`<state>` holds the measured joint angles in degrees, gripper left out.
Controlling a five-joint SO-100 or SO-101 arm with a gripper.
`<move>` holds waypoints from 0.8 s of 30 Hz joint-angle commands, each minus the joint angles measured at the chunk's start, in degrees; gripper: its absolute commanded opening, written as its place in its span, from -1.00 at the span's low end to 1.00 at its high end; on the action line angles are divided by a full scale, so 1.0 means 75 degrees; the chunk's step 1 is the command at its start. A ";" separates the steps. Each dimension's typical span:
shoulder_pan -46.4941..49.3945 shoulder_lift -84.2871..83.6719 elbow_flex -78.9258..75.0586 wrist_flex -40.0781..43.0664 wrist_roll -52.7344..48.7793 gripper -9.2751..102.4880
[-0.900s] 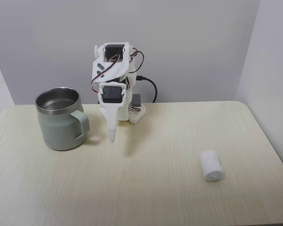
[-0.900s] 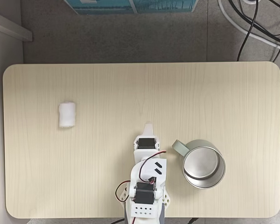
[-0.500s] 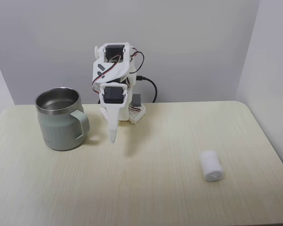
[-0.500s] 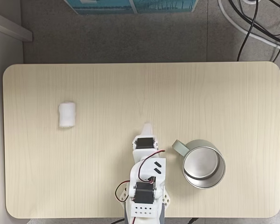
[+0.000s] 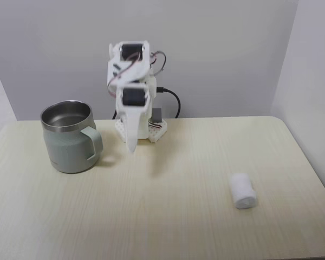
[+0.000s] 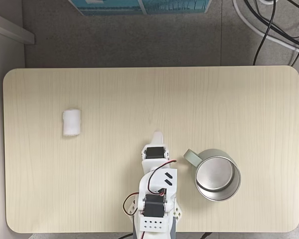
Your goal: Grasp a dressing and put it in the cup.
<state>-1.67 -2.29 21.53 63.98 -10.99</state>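
Observation:
The dressing, a small white fuzzy roll, lies on the table at the right in a fixed view, and at the left in the fixed view from above. The cup, a squat sage-green mug with a steel inside, stands at the left, its handle toward the arm; from above the cup is at the lower right. My gripper hangs shut above the table beside the cup's handle, pointing down, holding nothing. From above, the gripper tip points toward the table's middle, far from the dressing.
The arm's white base sits at the table's back edge with a black cable behind it. Grey walls stand behind and at the right. Cables and a blue box lie on the floor beyond the table.
The arm has lifted a little: the gripper tip sits higher above the table than before. Dressing and cup have not moved.

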 commanded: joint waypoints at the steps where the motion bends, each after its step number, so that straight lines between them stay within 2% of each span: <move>1: -0.0410 0.1430 0.1734 0.0105 -0.0199 -0.81; 5: -0.1301 0.4066 0.4289 0.0844 -0.0457 -0.77; 9: -0.2250 0.6527 0.6785 0.1934 -0.0879 -0.64; 14: -0.3445 0.8848 0.8754 0.2766 -0.1758 -0.54; 20: -0.4723 1.1379 0.9645 0.3012 -0.2145 -0.42; 24: -0.5449 1.2387 0.9246 0.2262 -0.2297 -0.38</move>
<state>-39.81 87.36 90.97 83.85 -27.69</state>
